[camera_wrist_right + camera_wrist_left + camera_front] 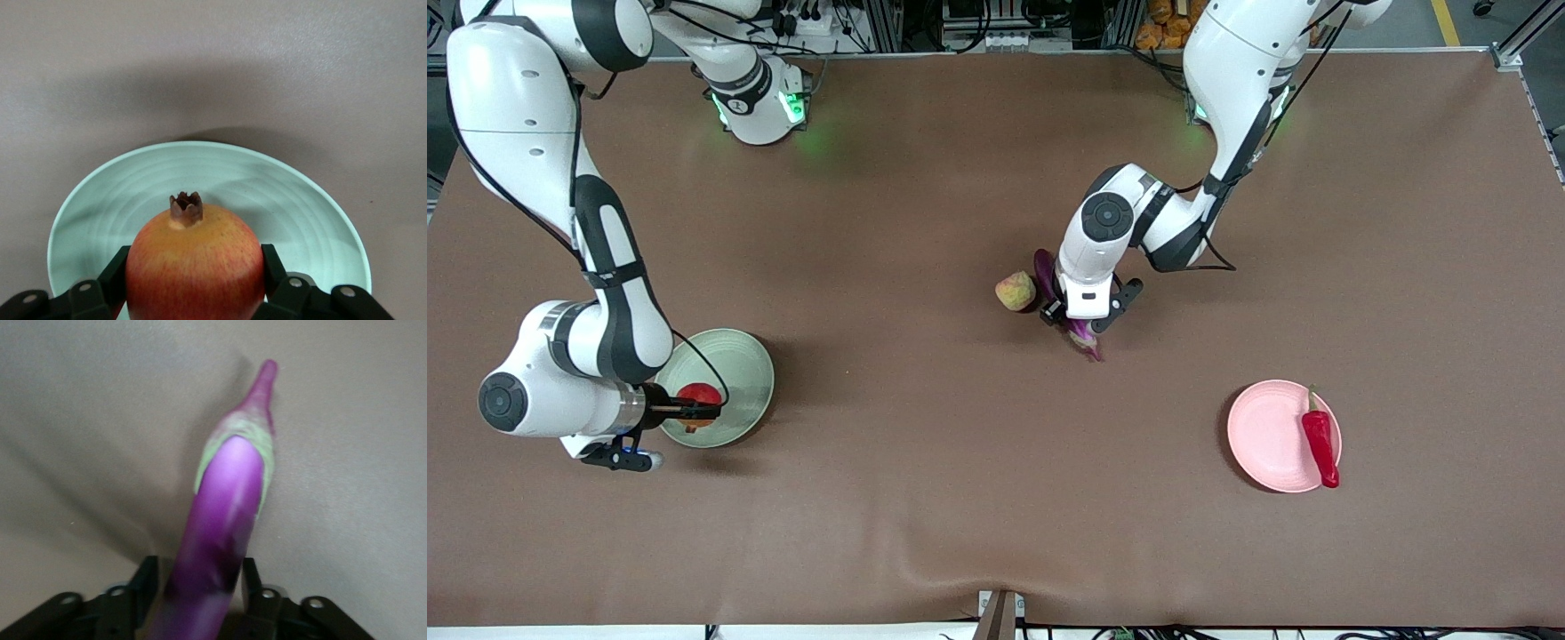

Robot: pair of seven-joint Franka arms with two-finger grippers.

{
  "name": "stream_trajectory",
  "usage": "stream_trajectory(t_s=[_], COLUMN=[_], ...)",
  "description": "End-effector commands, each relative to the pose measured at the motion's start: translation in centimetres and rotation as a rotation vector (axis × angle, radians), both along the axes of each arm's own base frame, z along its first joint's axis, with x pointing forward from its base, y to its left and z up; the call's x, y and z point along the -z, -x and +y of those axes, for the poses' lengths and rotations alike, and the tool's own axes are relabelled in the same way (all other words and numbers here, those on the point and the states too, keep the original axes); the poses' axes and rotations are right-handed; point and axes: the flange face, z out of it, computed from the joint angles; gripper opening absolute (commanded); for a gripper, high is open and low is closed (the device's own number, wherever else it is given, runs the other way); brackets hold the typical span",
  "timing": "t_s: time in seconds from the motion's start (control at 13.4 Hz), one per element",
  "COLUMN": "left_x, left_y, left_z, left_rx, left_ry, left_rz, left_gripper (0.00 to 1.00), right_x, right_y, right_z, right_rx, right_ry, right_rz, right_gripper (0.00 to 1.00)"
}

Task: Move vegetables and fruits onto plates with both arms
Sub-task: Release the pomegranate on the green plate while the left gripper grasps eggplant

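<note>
My left gripper (1076,318) is closing on the purple eggplant (1043,269) near the table's middle; in the left wrist view the eggplant (223,513) runs out between the black fingers (252,577), green cap and stem tip pointing away. The pale peach-like fruit (1015,291) lies right beside the eggplant, toward the right arm's end. My right gripper (707,411) is shut on the round red fruit (696,396) over the pale green plate (740,363). In the right wrist view the fruit (193,267) shows its crown, with the plate (287,193) under it. The red chili (1320,440) lies on the pink plate (1263,436).
Brown table cloth all around. The green plate is toward the right arm's end, the pink plate toward the left arm's end, both nearer the front camera than the eggplant. A small bracket (1000,613) sits at the table's front edge.
</note>
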Motion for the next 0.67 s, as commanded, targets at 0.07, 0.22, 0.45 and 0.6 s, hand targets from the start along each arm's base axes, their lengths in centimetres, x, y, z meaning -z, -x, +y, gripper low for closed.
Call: stream_trajectory(t_s=[0.07, 0.22, 0.45, 0.6], left_x=[-0.2, -1.0, -4.6, -8.7], left_y=[0.0, -0.8, -2.8, -4.0], left_z=[-0.2, 0.4, 2.7, 5.4], left_rx=[-0.014, 0.008, 0.007, 0.054], left_ry=[-0.005, -0.018, -0.053, -0.122], left_rz=[-0.026, -0.054, -0.074, -0.063], left_gripper=[0.00, 0.00, 0.00, 0.00], right_x=[0.2, -1.1, -3.0, -5.4], right_y=[0.3, -0.3, -0.9, -1.4], right_z=[1.5, 3.3, 8.5, 14.5], right_rx=[-0.032, -0.048, -0.028, 0.103], right_ry=[-0.005, -0.008, -0.017, -0.007], right_rz=[-0.007, -0.023, -0.033, -0.032], right_gripper=[1.00, 1.00, 1.00, 1.00])
